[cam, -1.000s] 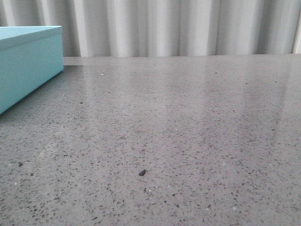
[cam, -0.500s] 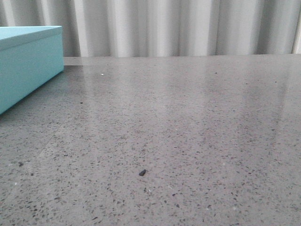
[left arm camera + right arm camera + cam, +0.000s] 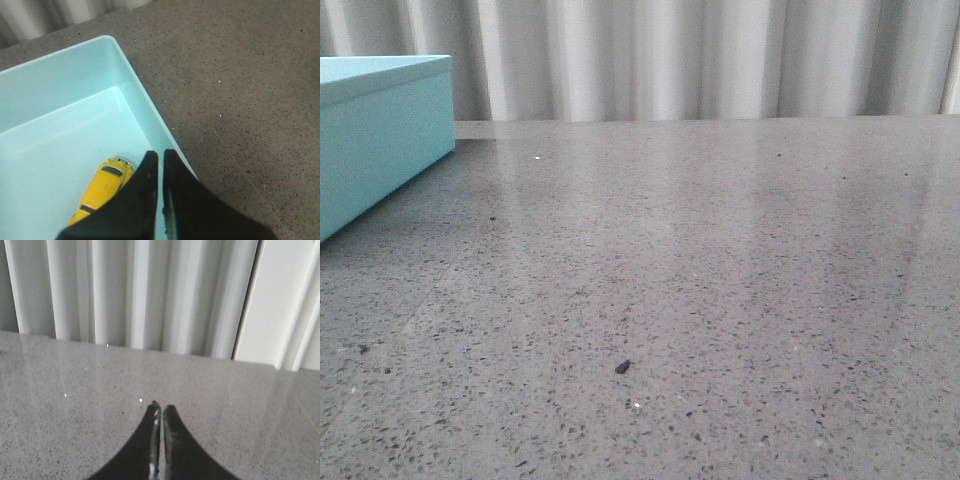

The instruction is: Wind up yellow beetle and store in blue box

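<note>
**Mia:** Left gripper [image 3: 160, 155] first. What is it doing?

**Sam:** Its two black fingers [image 3: 145, 185] are pressed close together, with just a thin line between them. They hold nothing. It hangs over the blue box [image 3: 145, 100], right above the box's side wall.

**Mia:** Where is the yellow car [image 3: 102, 187]?

**Sam:** It lies on the floor of the box, down inside it. It sits well below the left gripper's fingers, and the fingers hide part of its side. They do not touch it. The car lies near the wall under the gripper, running slantwise to it.

**Mia:** Does the box have its lid on?

**Sam:** No, the top is open and you can see right in.

**Mia:** And the right gripper [image 3: 161, 406]?

**Sam:** Its fingers are together too, and they hold nothing. It is over the gray speckled table [image 3: 75, 430], pointing at the white curtain [image 3: 150, 290].

**Mia:** What does the front camera show?

**Sam:** Only a corner of the box [image 3: 380, 130] at the far left of the table [image 3: 720, 280]. A little dark crumb [image 3: 622, 367] lies on the table, well apart from the box.
</note>
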Action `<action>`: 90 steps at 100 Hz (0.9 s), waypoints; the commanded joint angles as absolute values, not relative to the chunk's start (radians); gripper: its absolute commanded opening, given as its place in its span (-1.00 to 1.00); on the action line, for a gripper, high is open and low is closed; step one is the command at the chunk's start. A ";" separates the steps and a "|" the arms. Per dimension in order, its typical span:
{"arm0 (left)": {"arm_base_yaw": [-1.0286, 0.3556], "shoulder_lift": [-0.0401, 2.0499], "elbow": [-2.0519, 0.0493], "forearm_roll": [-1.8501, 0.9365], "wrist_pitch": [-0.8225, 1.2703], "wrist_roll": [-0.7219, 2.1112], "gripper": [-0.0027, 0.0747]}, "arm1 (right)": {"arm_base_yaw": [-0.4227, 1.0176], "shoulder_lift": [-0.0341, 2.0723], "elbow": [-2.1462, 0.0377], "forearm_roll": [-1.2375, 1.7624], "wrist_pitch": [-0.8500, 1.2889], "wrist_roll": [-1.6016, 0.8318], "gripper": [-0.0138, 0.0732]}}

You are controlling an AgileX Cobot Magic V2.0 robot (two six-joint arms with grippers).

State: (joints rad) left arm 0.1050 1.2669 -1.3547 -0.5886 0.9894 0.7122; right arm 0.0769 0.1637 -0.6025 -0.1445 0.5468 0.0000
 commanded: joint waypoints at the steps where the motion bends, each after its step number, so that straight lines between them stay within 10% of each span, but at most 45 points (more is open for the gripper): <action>1: 0.104 1.167 -1.290 -0.699 0.855 0.801 -0.99 | 0.079 0.149 -0.604 -0.164 0.421 0.000 -0.78; 90: 0.104 0.362 -0.476 -0.827 0.367 0.902 -0.99 | 0.079 -0.029 -0.401 -0.165 0.399 0.000 -0.78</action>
